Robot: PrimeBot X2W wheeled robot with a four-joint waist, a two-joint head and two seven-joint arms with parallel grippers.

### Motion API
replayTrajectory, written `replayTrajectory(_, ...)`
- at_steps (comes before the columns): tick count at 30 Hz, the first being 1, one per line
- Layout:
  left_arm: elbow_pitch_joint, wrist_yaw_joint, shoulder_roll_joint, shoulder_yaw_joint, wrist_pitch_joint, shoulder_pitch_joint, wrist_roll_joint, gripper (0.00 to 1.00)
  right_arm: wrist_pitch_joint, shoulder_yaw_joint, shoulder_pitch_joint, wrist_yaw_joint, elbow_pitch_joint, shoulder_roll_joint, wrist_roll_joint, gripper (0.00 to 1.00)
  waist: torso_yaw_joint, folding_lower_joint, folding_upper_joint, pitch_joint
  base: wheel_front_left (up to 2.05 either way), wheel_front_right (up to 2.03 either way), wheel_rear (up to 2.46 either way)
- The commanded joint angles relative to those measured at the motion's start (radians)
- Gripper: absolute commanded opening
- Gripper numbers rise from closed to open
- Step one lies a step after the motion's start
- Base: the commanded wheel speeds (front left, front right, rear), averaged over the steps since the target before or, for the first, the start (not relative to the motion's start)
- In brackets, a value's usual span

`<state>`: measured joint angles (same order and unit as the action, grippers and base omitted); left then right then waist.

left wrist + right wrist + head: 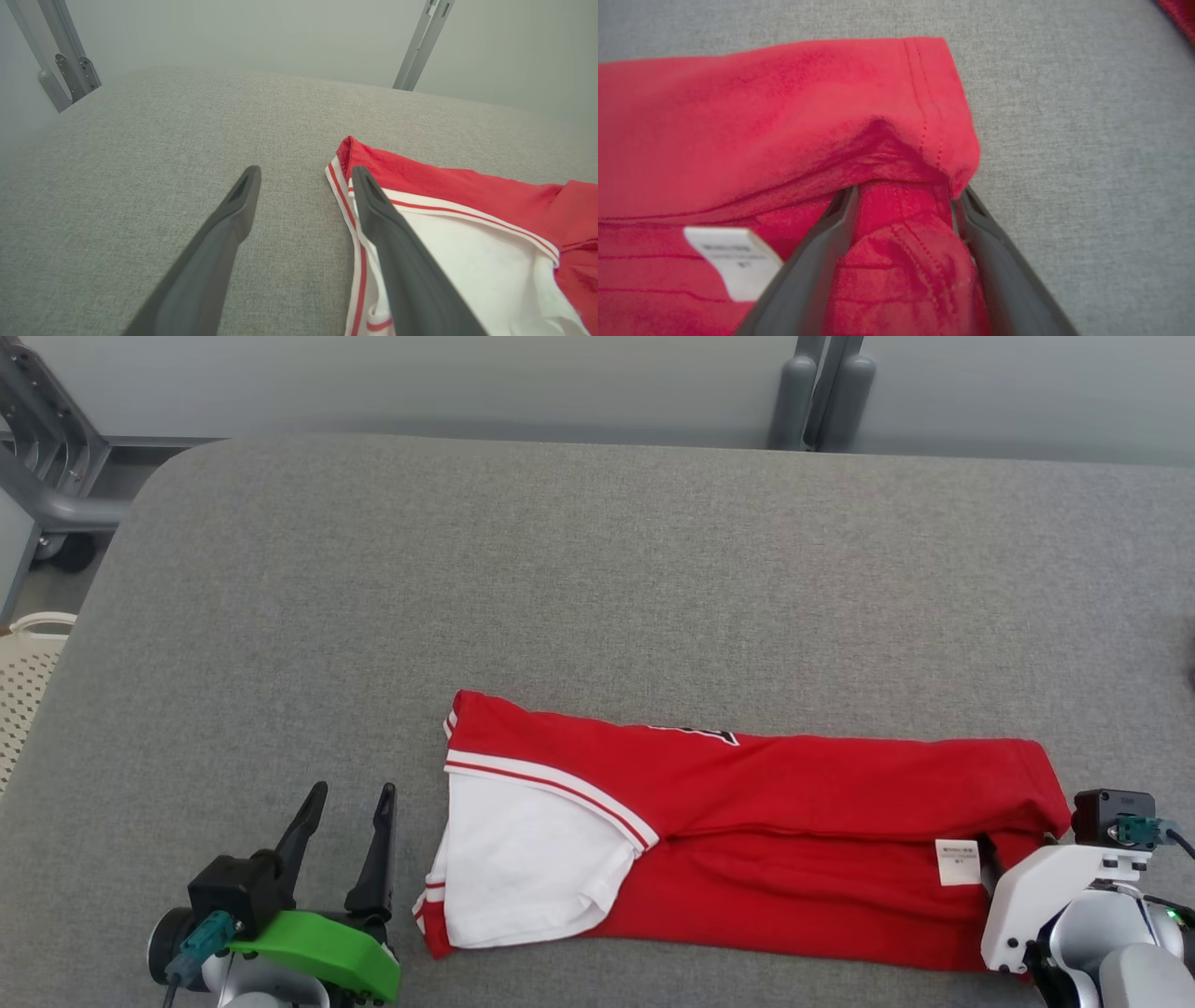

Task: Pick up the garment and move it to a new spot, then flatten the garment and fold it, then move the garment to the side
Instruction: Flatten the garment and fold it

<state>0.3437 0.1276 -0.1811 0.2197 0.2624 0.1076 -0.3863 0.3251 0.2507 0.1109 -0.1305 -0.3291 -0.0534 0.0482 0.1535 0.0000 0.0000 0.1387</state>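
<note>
Garment (747, 831) lies near my edge of the grey padded table (560, 569), a red jersey with white, red-striped sleeves, drawn out in a long band that runs left to right. It looks to me folded lengthwise: the sides are turned in, one white sleeve (523, 859) lies on top at the left end, and the care label (958, 861) shows at the right end. I read the pick-up, relocation and flattening as done, and the folding as partly done. Some puckers remain along the middle seam and at the hem (924, 93). Left gripper (354, 791) rests just beside the sleeve end with fingers spread, holding nothing; in the left wrist view one finger overlaps the striped cuff, though I cannot tell whether it touches. Right gripper (909, 193) is at the hem end, fingers spread wide with a bunched ridge of red cloth between them, not pinched as far as I can see. What I judge left: the crosswise fold, end to end, then shifting the folded jersey to the side.
</note>
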Motion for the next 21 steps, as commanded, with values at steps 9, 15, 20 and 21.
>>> replayTrajectory(9, 0.004, 0.003, 0.0, -0.004, 0.002, -0.019, -0.007, 1.0, 0.123, 0.01, -0.125, 0.0, 0.316, 0.001, 0.028, 1.0, -0.018, 0.0, 0.0, -0.031, 0.0, 0.0, 0.0)
replayTrajectory(15, 0.001, 0.003, 0.002, 0.004, 0.002, -0.018, -0.005, 1.0, 0.158, 0.054, -0.127, 0.0, 0.424, 0.002, 0.022, 1.0, -0.023, 0.0, 0.0, -0.033, 0.0, 0.0, 0.0)
replayTrajectory(20, 0.002, 0.003, -0.002, 0.013, 0.002, -0.006, -0.008, 1.0, 0.129, 0.083, -0.076, 0.0, 0.369, 0.002, 0.024, 1.0, -0.014, 0.0, 0.0, -0.022, 0.0, 0.0, 0.0)
replayTrajectory(21, 0.002, 0.003, -0.004, 0.015, 0.002, -0.005, -0.01, 1.0, 0.12, 0.086, -0.066, 0.0, 0.353, 0.002, 0.022, 1.0, -0.011, 0.0, 0.0, -0.019, 0.0, 0.0, 0.0)
